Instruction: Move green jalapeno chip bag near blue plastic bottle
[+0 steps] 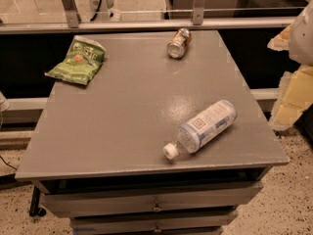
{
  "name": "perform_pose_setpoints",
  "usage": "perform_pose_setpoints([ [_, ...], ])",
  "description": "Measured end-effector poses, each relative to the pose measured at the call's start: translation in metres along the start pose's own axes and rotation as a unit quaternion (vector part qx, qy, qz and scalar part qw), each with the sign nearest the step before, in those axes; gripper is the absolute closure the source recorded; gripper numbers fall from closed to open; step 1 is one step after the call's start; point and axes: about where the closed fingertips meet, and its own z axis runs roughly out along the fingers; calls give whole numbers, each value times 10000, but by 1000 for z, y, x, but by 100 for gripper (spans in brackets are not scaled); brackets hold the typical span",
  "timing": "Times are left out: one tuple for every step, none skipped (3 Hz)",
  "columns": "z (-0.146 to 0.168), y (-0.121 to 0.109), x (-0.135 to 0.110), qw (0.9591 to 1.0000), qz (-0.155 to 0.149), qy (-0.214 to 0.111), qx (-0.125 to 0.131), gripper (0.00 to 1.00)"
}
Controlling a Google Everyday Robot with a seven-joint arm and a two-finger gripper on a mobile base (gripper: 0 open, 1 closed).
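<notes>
Chip bag (77, 60): laid at the far left corner of the surface (122, 126); not yet gripped; bottle (203, 128): laid on its side, front right, well apart; pincer (292, 96): held beyond the right edge, open; whole move judged outstanding.

The crinkled green jalapeno chip bag (77, 60) lies flat at the far left corner of the bench (122, 121). The blue plastic bottle (201, 128) lies on its side near the near right corner, with its white cap toward the near edge. The tool (292, 89) hangs beyond the right edge.
</notes>
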Motion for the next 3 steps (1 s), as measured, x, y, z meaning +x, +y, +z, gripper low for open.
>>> perform_pose_setpoints([
  [0, 0, 0, 10000, 0, 0, 1, 0],
  [16, -19, -30, 9992, -8, -394, 68, 0],
  [48, -53, -88, 9934, -61, -1137, 160, 0],
])
